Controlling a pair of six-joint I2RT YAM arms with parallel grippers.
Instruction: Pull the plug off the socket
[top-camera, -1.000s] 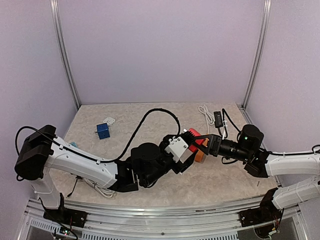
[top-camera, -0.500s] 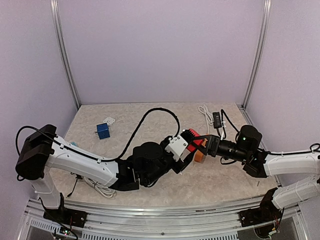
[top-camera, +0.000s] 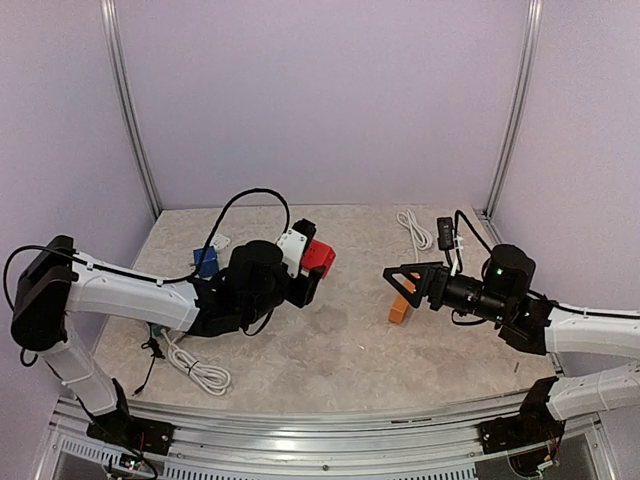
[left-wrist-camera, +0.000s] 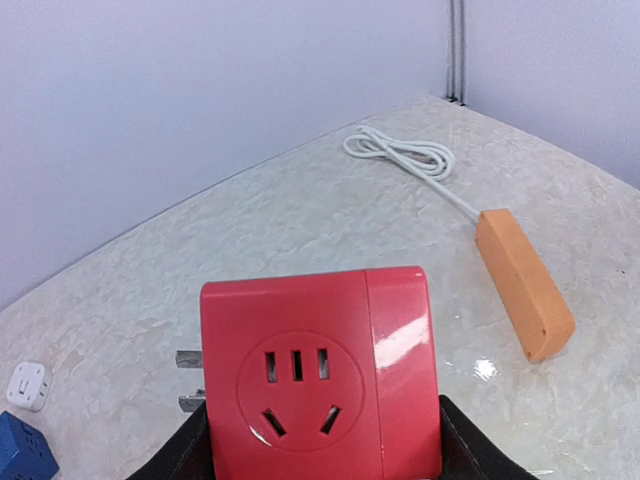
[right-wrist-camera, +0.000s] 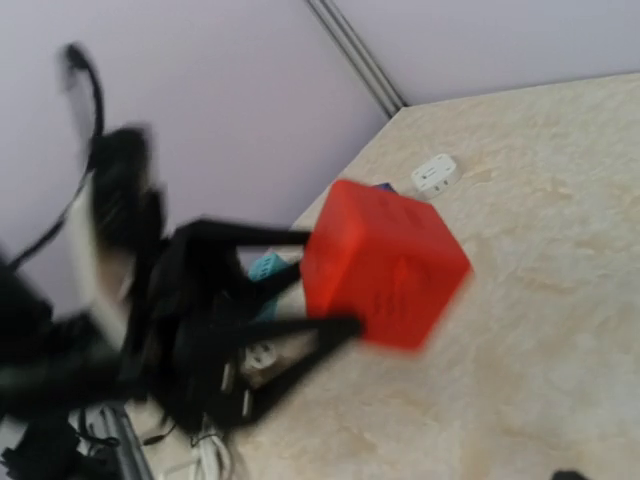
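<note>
Left arm (top-camera: 130, 295) reaches in from the left, and the left gripper (top-camera: 315, 265) clamps the red socket (top-camera: 318, 256) above the table (top-camera: 350, 370), left of centre. Right arm (top-camera: 585, 330) points left, right gripper (top-camera: 399, 282) with its jaws spread wide. Orange block (top-camera: 400, 309) lies on the table just near of the right fingertips, well right of the socket.

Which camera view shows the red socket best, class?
The left wrist view: the socket is large and sharp, its holes facing the camera. The top view shows the socket small, from above; the right wrist view shows the socket blurred, holes hidden.
</note>
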